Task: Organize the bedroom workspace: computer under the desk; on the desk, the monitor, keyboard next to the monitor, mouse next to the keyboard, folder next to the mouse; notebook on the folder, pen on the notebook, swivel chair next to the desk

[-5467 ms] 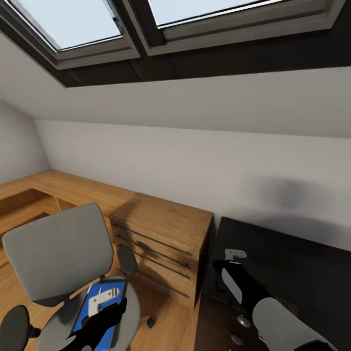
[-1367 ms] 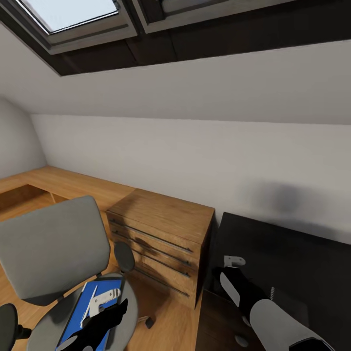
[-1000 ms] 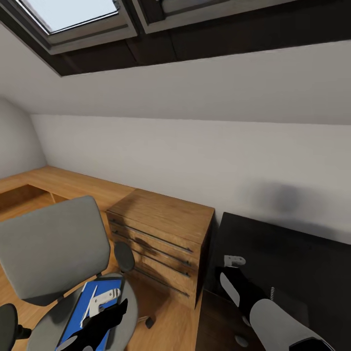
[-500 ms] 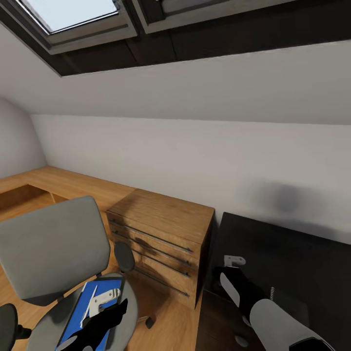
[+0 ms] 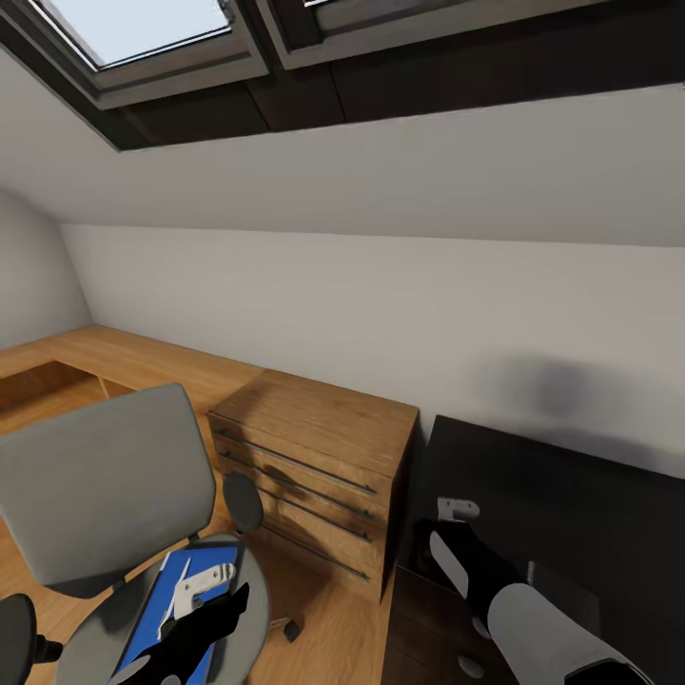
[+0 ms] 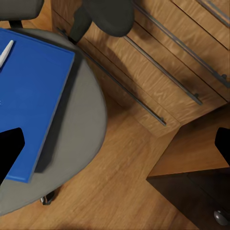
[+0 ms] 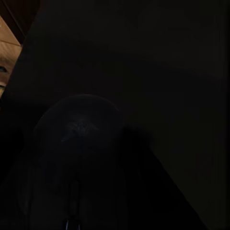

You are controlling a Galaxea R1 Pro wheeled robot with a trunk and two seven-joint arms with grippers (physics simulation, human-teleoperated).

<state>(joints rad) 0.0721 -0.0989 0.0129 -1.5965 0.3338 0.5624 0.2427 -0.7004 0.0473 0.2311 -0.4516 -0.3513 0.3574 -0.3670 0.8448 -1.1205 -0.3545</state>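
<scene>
Flat bright blue folder (image 5: 162, 609) lies on grey padded swivel chair (image 5: 105, 495), lower left (slim white pen (image 6: 5, 52) atop). Left hand (image 6: 115, 143) fingers apart; right hand (image 5: 459, 509) state indeterminable above glossy black surface (image 5: 571, 514).

We look onto the desk (image 7: 143, 72), its glossy black top nearly lost in darkness, a black computer mouse between the right gripper's fingers, a sliver of light wood beyond the desk's edge.

Walls: sloped, pale grey wall (image 5: 381, 285)
Windows: dark-framed skylights (image 5: 181, 48), pale daylight
Floor: light wood floor (image 5: 328, 637)
Furniture: light wooden dresser (image 5: 314, 476) with long bar handles, standing against the wall
</scene>
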